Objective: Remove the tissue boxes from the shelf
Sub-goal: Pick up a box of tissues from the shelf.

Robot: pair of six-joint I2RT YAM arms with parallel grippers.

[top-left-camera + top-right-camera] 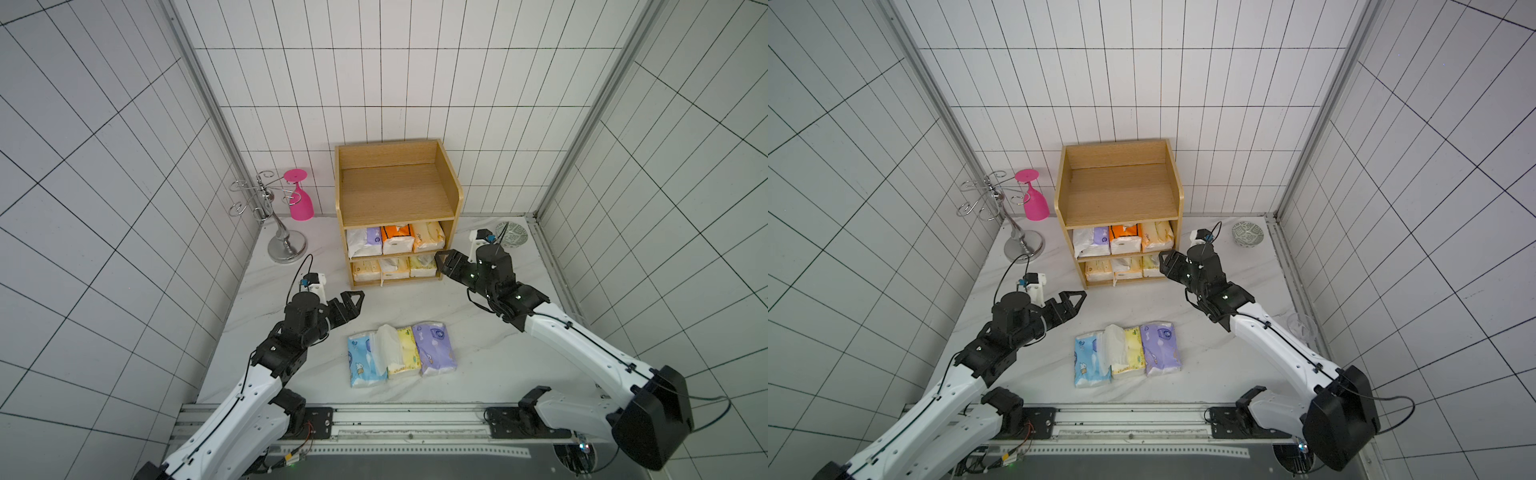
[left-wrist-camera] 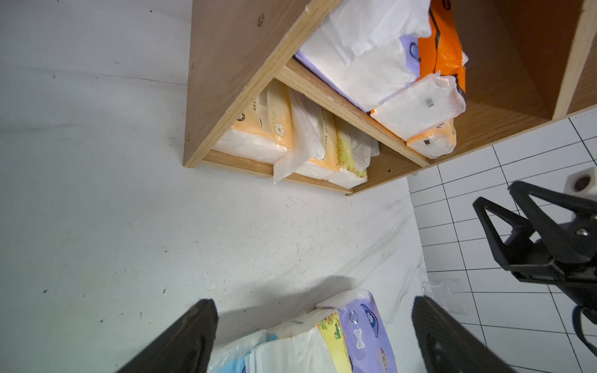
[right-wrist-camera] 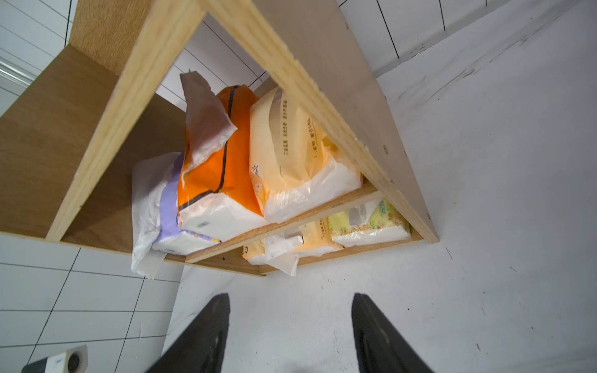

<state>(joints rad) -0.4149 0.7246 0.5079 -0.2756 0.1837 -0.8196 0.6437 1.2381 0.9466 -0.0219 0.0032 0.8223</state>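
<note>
Light wood marks the shelf, which you will find at 12 o'clock on the bench, backed against the tiled wall. Its middle tier carries three tissue packs side by side: the purple pack at the 9 o'clock end with white tissue spilling out, the orange pack in the centre, and the pale orange pack at the 3 o'clock end. The bottom tier holds three more: the lower pale orange pack, the lower centre pack with a loose tissue hanging over the front edge, and the lower yellow pack. Toward 6 o'clock, three packs lie on the bench, touching in a row: the light blue pack, the yellow bench pack and the purple bench pack, with white tissue standing up between the first two. Your right hand sits in front of the bottom tier's 3 o'clock end, apart from it, jaws spread and gripping nothing (the right wrist view shows only bare bench between the fingers). Your left hand hovers at 10 o'clock from the row, jaws wide and empty.
</note>
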